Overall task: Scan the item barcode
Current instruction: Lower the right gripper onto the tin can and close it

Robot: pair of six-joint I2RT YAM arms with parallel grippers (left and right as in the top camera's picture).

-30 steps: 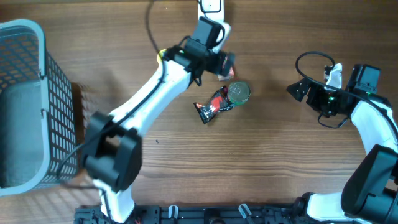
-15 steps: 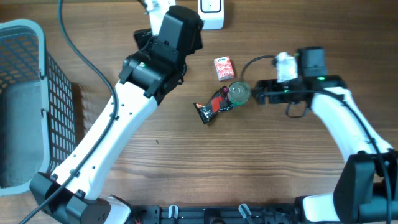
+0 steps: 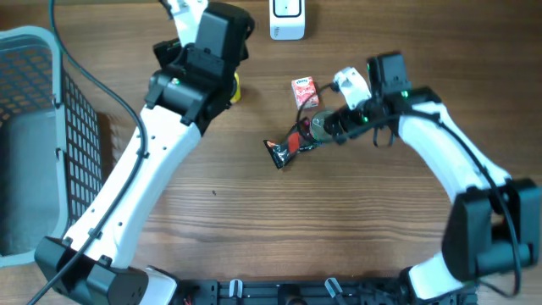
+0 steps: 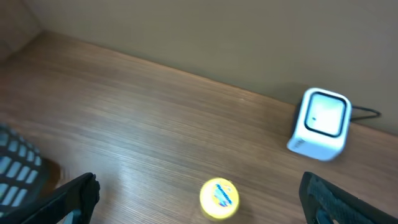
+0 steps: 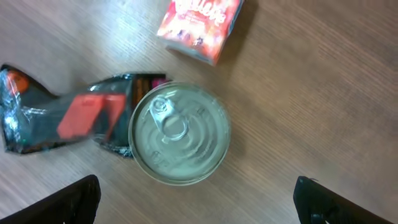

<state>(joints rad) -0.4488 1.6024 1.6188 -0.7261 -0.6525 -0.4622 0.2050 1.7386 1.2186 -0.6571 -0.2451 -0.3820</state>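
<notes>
Three items lie mid-table: a red box (image 3: 304,91), a silver can (image 3: 322,125) standing upright, and a black-and-red packet (image 3: 288,146) partly tucked under the can. A small round yellow item (image 3: 234,87) sits further left. The white scanner (image 3: 287,19) stands at the back edge. My right gripper (image 5: 196,208) hangs open just over the can (image 5: 179,134), with the packet (image 5: 68,118) and box (image 5: 200,22) beside it. My left gripper (image 4: 199,205) is open above the yellow item (image 4: 218,198), and the scanner (image 4: 321,123) shows beyond it to the right. No barcode shows.
A grey-blue wire basket (image 3: 34,135) fills the left side of the wooden table (image 3: 339,229). My left arm (image 3: 144,169) stretches diagonally from the front left. A cable (image 3: 85,59) loops at the back left.
My left arm swung from over the red box to the back left, above the yellow item. My right arm came in from the far right to hover over the can. Both grippers stayed open.
</notes>
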